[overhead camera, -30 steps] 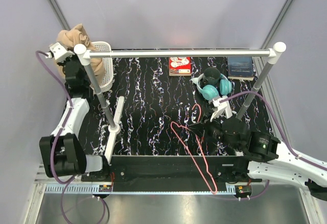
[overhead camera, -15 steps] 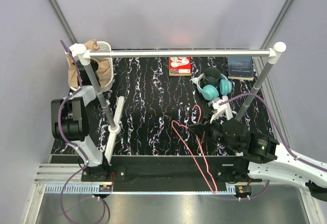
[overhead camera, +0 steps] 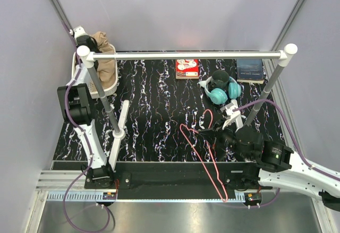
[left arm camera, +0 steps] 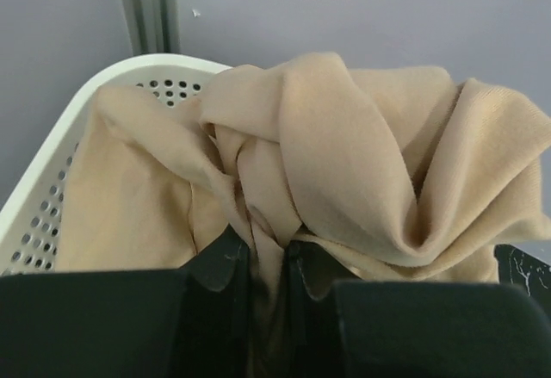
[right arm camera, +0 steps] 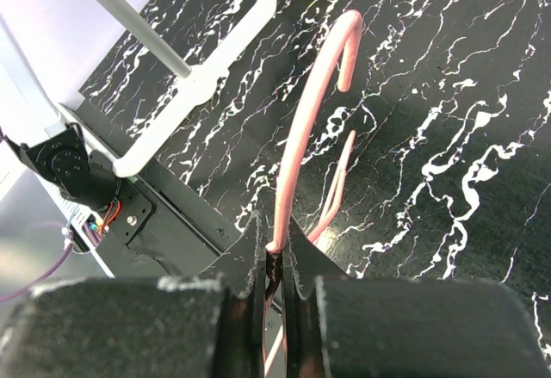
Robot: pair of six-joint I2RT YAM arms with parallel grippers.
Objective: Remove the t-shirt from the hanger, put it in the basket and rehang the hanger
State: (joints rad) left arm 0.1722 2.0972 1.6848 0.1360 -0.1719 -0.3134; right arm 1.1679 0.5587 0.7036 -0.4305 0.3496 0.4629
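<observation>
Beige t-shirt point(left arm camera: 344, 154) sags into white basket point(left arm camera: 43, 197) just ahead of my L gripper point(left arm camera: 269, 253), which pinches a fold. R gripper point(right arm camera: 274, 249) clamped on pink hanger point(right arm camera: 314, 94), hook fwd.

- top external: high over the near edge, looking down on the whole table point(overhead camera: 154, 111).
- left wrist: very near the t-shirt point(left arm camera: 344, 154).
- right wrist: close on the hanger point(right arm camera: 300, 137); top external shares both.

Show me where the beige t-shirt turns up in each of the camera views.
Top external: far left corner, the t-shirt bunched at the white basket.
Left wrist: the t-shirt fills the middle, the white basket at left.
Right wrist: not in it.
Shared landmark: the white basket.
</observation>
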